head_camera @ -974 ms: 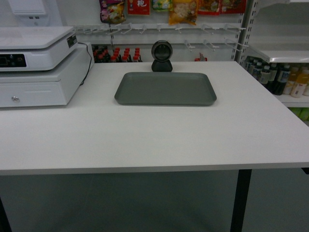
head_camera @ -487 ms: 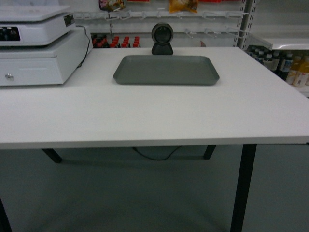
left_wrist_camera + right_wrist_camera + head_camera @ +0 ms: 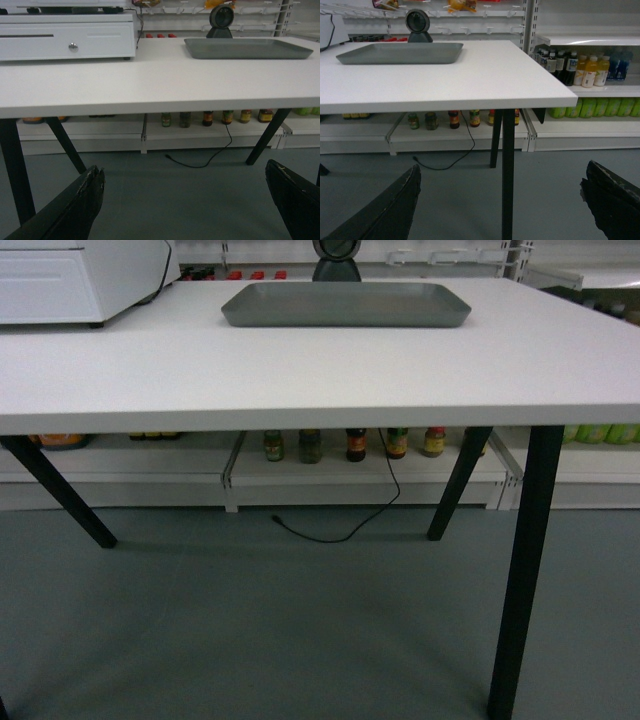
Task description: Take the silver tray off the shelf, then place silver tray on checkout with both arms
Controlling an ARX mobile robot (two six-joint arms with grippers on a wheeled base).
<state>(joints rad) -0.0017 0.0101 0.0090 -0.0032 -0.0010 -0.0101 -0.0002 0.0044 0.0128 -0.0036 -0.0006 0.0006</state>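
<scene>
One silver tray (image 3: 346,304) lies flat on the far part of the white table (image 3: 300,370) in the head view, with a dark round-headed device (image 3: 336,260) just behind it and a white cash drawer (image 3: 70,280) at the far left. Jars (image 3: 350,444) stand on a low shelf beyond the table's dark slanted legs, and a black cable (image 3: 340,525) trails on the grey floor.

From the left wrist view, the left gripper (image 3: 185,200) hangs low in front of the table, its fingers (image 3: 80,205) spread wide and holding nothing; the tray sits well apart, up on the table.

From the right wrist view, the right gripper (image 3: 502,200) also has fingers (image 3: 395,205) set wide and empty, below the table's right corner, beside shelves of bottles (image 3: 580,67).
</scene>
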